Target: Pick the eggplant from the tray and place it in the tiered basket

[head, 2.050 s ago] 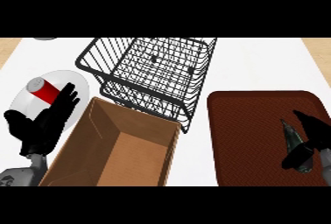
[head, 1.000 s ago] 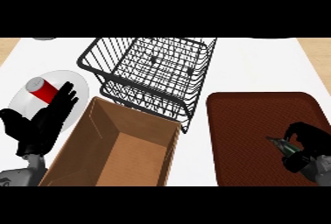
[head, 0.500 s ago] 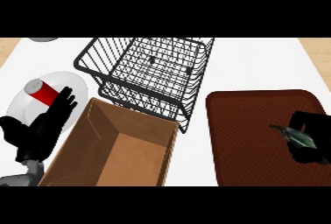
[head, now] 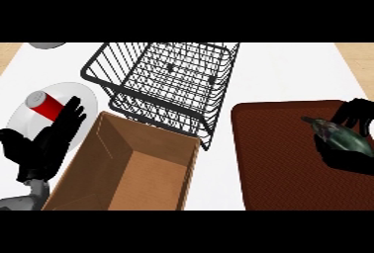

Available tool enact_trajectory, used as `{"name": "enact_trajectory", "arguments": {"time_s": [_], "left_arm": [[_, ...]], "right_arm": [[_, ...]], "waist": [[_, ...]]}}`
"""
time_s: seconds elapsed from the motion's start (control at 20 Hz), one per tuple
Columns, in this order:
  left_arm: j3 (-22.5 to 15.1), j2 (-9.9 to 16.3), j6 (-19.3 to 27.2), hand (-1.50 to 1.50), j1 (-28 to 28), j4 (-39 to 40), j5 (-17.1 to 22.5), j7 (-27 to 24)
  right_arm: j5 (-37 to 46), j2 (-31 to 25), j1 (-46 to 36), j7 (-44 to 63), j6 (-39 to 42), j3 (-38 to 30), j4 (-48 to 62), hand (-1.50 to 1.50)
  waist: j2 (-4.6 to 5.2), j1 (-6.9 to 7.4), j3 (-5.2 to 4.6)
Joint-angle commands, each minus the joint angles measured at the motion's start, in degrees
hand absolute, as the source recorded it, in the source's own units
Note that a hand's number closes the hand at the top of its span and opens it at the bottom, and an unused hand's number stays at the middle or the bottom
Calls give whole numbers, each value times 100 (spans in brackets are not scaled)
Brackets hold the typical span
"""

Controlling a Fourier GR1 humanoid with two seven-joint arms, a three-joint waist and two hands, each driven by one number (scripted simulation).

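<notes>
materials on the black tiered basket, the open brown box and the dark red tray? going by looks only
Black tiered wire basket: looks like coated metal wire, seen as a thin open grid with the counter visible through it. Open brown box: likely cardboard, with flat matte tan walls and thin straight edges. Dark reddish-brown tray: unclear, maybe plastic or rubber; matte with a fine woven-looking texture and rounded corners.

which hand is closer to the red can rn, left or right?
Left. The left hand rests open with its fingertips right beside the red can on the plate. The right hand is far across the view, curled round the eggplant over the tray.
</notes>
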Motion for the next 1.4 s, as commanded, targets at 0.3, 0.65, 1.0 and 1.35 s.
{"name": "enact_trajectory", "arguments": {"time_s": [0.3, 0.65, 1.0, 1.35], "left_arm": [[63, 7, -152, 0, -32, -167, 58, 137], [44, -70, -172, 0, -204, -75, -3, 165], [-65, -206, -119, 0, -80, -96, -139, 148], [269, 18, -373, 0, -237, 125, 17, 102]], "right_arm": [[-798, 30, -1392, 2061, 1520, -9, -1724, 150], [228, 1233, -3191, 2918, 1458, 1366, -665, 150], [627, 2419, -4880, 3586, 1514, 1373, 1076, 150], [893, 3015, -5299, 3406, 1542, 1148, 2115, 150]], "waist": [[39, 177, -8], [52, 221, -7], [55, 240, -6], [52, 186, -3]]}}
